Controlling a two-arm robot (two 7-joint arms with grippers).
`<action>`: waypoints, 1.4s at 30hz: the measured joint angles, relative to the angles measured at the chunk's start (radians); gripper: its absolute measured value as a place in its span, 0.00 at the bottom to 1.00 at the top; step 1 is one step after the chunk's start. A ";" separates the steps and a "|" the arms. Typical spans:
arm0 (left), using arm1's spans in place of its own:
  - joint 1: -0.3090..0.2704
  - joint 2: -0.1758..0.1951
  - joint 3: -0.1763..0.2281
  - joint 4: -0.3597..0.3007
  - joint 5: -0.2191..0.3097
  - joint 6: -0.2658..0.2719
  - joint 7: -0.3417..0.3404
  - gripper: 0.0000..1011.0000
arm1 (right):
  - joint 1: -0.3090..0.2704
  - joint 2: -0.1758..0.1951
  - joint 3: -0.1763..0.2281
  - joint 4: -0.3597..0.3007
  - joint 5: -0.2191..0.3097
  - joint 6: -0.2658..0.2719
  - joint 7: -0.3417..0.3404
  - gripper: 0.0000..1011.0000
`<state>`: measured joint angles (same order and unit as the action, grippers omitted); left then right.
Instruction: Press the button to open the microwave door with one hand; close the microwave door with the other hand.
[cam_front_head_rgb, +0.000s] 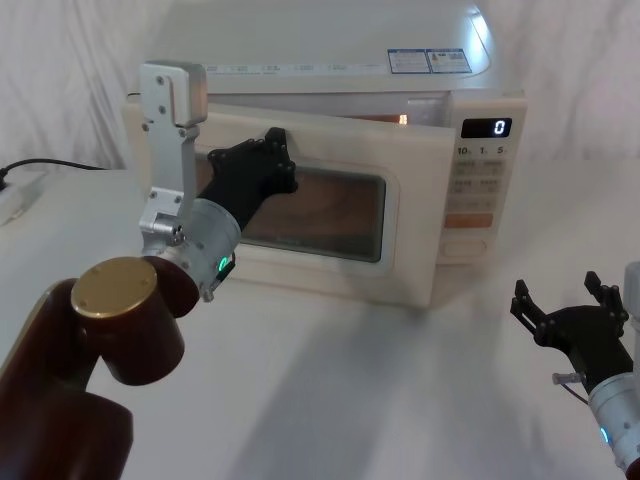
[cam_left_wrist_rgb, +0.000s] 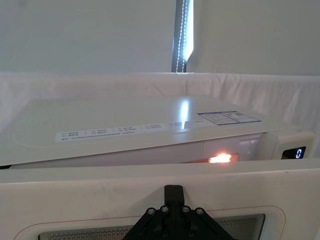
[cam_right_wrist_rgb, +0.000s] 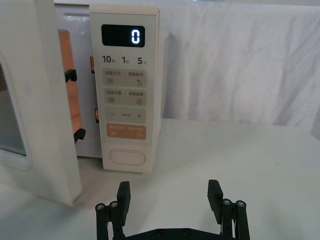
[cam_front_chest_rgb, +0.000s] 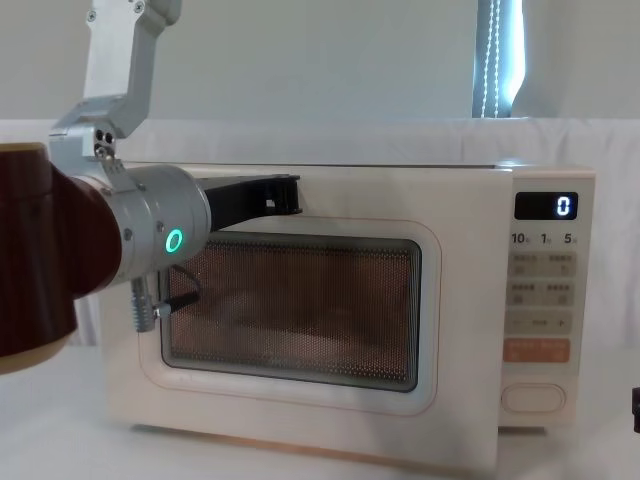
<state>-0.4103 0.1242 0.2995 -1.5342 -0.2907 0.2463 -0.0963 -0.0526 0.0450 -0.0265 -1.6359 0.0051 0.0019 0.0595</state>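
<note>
Nearest, at 5 o'clock, the right gripper (cam_front_head_rgb: 568, 304) hovers released, 2 fingers spread, facing the button (cam_right_wrist_rgb: 127, 157). Farther, at 11 o'clock, the left gripper (cam_front_head_rgb: 272, 160) presses the ajar microwave door (cam_front_head_rgb: 330, 255); its clench cannot be told.

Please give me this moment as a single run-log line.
microwave door: ajar, lamp lit | left gripper: against door's upper front | right gripper: open, back from panel | button: untouched
</note>
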 joint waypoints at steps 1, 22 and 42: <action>-0.003 -0.005 -0.002 0.006 0.005 0.000 -0.001 0.00 | 0.000 0.000 0.000 0.000 0.000 0.000 0.000 0.99; -0.032 -0.055 -0.030 0.082 0.068 -0.002 -0.007 0.00 | 0.000 0.000 0.000 0.000 0.000 0.000 0.000 0.99; -0.064 -0.088 -0.045 0.135 0.103 -0.017 -0.022 0.00 | 0.000 0.000 0.000 0.000 0.000 0.000 0.000 0.99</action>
<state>-0.4739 0.0363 0.2540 -1.3991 -0.1872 0.2297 -0.1178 -0.0527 0.0450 -0.0265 -1.6359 0.0051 0.0020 0.0595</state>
